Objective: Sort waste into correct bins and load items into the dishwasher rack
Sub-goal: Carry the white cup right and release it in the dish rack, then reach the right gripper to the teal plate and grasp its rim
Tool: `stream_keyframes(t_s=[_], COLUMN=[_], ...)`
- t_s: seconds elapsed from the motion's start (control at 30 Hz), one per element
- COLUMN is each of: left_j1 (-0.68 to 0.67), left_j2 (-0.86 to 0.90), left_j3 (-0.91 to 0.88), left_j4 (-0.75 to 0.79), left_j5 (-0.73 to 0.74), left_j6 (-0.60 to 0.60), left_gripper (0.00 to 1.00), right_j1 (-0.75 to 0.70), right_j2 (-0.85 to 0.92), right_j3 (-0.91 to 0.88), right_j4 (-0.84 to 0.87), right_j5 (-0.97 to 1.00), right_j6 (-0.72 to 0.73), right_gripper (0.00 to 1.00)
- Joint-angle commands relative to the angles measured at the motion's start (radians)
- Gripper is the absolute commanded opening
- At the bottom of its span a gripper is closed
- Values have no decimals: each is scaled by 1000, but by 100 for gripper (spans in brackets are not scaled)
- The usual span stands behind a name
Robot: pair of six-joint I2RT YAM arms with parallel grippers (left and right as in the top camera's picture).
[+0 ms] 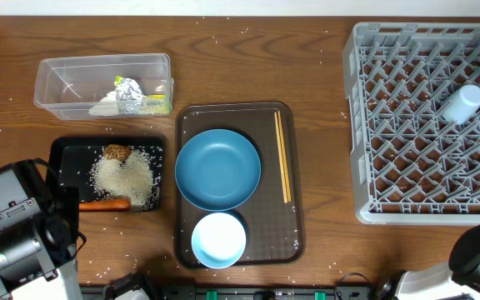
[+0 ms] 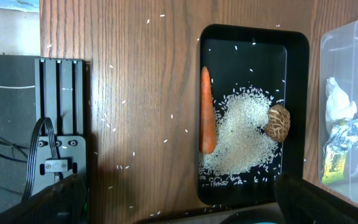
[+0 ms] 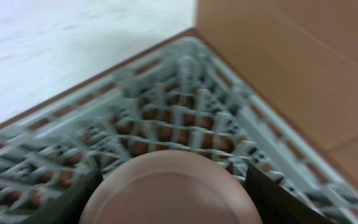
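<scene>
1. Right fingers (image 3: 277,198) clamp the pinkish-beige cup (image 3: 173,186) low over the dishwasher rack (image 3: 185,115), likely to seat it among the pegs.
2. Left fingers (image 2: 319,198) are spread wide and empty above the black tray (image 2: 296,46), where the orange carrot (image 2: 207,112) lies sorted.
3. The blue dish (image 1: 217,167) waits on the brown tray (image 1: 294,208).

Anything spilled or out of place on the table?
Yes. Loose white rice grains are scattered over the bare wooden table, around the black tray and as far as the rack, not only in the tray's pile. The white cup sits tilted in the rack, not upright.
</scene>
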State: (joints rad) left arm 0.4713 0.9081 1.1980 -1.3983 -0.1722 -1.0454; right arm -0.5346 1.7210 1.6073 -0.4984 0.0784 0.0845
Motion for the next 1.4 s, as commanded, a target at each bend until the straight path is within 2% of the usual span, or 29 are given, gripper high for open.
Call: stream_keyframes(t_s=[0.0,0.2,0.6,0.67,0.73,0.77,0.93,1.17,1.27,1.37], left_j1=[5,5,5,5,5,5,5,5,5,5], left_j2=[-1,-1,-1,-1,-1,-1,-1,-1,-1,-1], left_j3=[-2,-2,-2,-2,-2,-2,-2,-2,-2,-2], left_j4=[-4,-4,-4,-4,-4,-4,-4,-4,-4,-4], left_j5=[-20,-20,-20,-20,-20,-20,-20,-20,-20,-20], left_j6=[13,13,13,13,13,13,13,13,13,13], left_gripper=[98,98,98,98,98,98,98,98,98,98], right_j1=[-53,-109,-100,-98,-98,-98,-82,61,181,322], right_j2=[6,71,163,163,162,160,135,27,-22,-47], right_j3=[16,16,16,16,16,16,16,16,16,16], right_j4=[-11,-55,-102,-108,-108,-112,-115,-71,-63,-77], right_j5=[-7,-9,-31,-35,-45,-52,-129,-280,-384,-436], right_j6=[-21,-22,-22,-22,-22,-22,-18,16,16,16], right_gripper=[60,60,68,73,89,93,98,99,94,94])
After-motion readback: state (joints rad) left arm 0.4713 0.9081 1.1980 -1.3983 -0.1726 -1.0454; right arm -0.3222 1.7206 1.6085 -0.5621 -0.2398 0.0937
